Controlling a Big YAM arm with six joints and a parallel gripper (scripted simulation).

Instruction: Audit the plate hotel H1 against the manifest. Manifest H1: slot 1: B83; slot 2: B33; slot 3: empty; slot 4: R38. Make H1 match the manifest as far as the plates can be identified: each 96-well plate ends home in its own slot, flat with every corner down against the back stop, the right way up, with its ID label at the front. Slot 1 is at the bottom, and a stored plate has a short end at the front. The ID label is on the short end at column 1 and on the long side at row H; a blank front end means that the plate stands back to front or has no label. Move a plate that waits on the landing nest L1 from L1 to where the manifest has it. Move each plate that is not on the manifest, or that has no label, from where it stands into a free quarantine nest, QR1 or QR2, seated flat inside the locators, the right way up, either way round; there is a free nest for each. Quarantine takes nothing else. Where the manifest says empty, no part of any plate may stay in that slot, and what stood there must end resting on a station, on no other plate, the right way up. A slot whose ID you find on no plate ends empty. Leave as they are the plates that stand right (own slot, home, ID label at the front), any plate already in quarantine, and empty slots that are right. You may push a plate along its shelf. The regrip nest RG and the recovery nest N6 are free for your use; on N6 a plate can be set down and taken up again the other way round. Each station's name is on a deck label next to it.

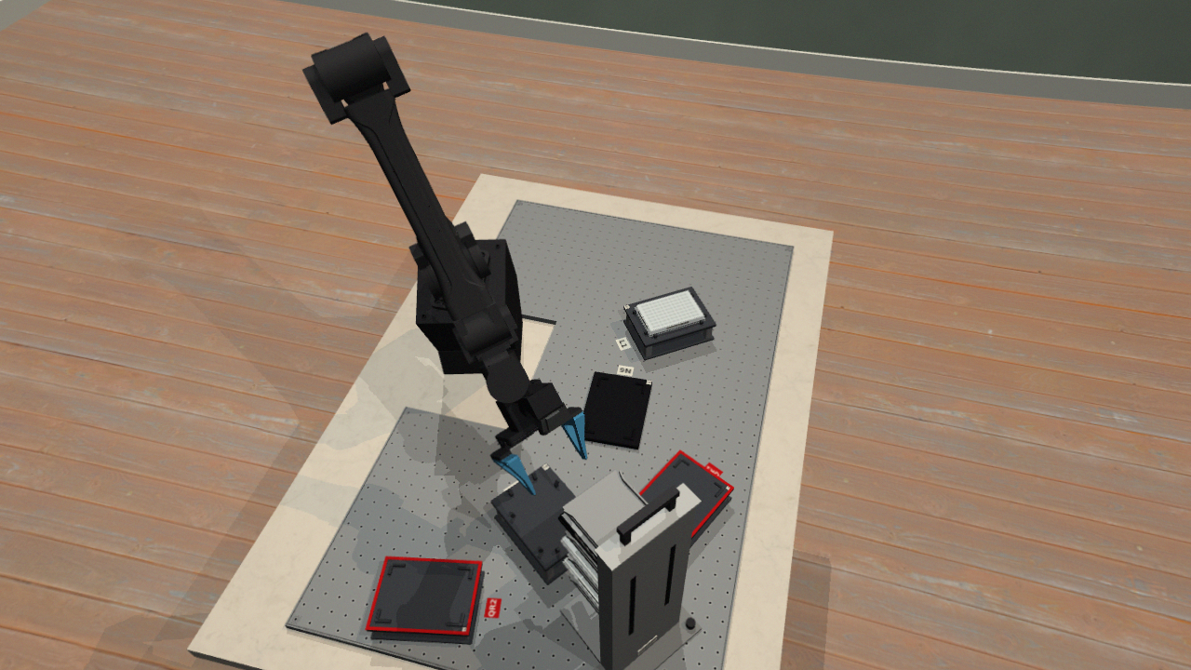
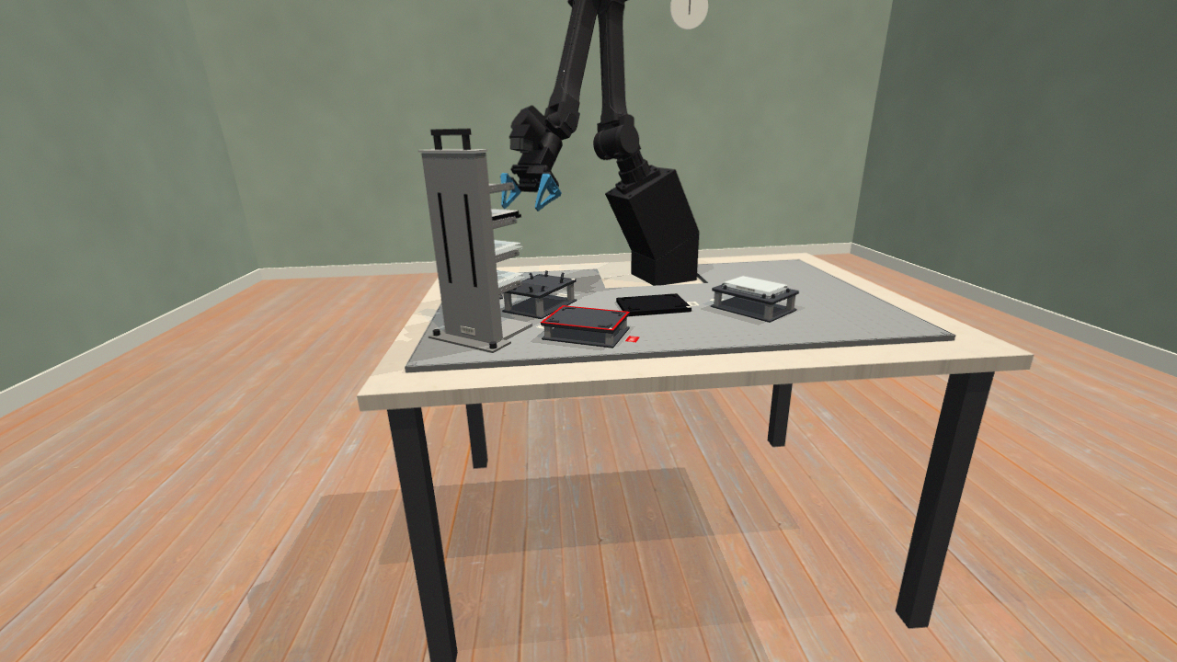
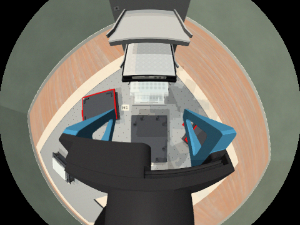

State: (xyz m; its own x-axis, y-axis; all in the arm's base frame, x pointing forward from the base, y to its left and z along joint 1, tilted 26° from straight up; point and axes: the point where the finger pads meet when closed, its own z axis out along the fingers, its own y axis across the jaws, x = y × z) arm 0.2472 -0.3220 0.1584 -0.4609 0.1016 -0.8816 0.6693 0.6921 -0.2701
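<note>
Gripper (image 2: 526,195), blue-fingered, fully open and empty, faces the tall grey metal plate hotel (image 2: 457,246); we should approach its shelves level and centred.

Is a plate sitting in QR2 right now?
No, the red-edged QR2 nest shows only its bare dark surface and corner locators in the top view.

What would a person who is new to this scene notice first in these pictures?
Probably the tall black robot arm, with its open blue-fingered gripper hovering in front of the grey plate hotel tower at the near end of the deck. Next come the two red-framed dark nests, one left of the tower and one partly hidden behind it. A white well plate sits on a dark nest farther away.
</note>
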